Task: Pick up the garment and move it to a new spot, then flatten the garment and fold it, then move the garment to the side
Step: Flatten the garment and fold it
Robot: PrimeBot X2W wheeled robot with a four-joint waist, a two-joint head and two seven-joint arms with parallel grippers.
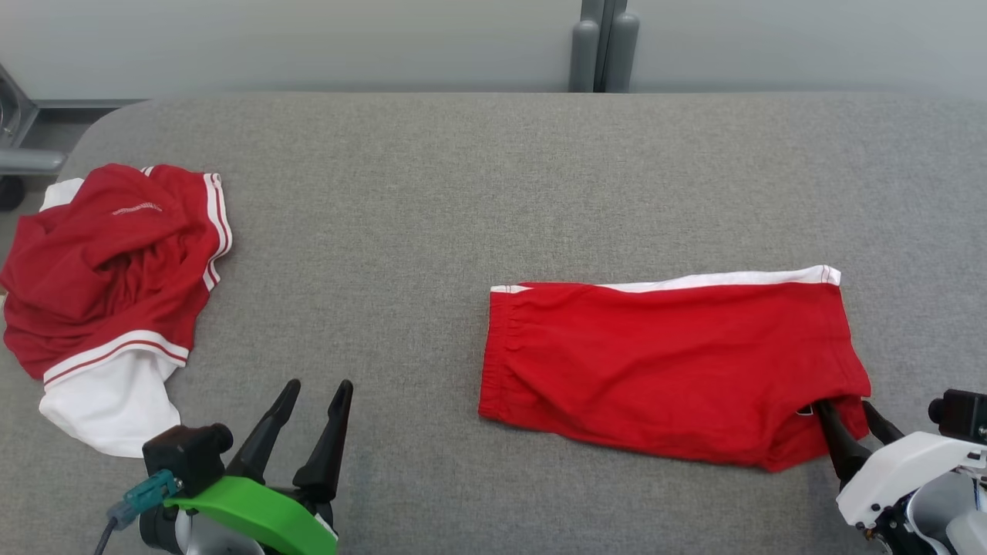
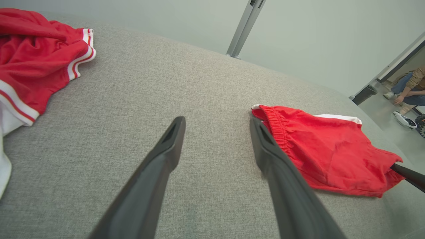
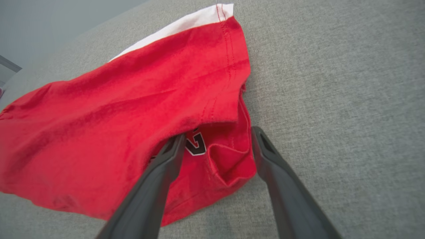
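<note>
On the grey desk [image 1: 493,193], folded red shorts [image 1: 671,362]; right jaws spread wide astride their near right corner, gripping nothing; left jaws equally wide, empty

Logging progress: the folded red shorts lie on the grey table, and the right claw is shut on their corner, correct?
No: the right claw is open at their corner, as the right wrist view shows. The folded red shorts lie on the grey table.

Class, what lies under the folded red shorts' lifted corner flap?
A lower red layer bearing a black-and-white mark; one finger of the right gripper reaches in. Part of the mark is covered.
</note>
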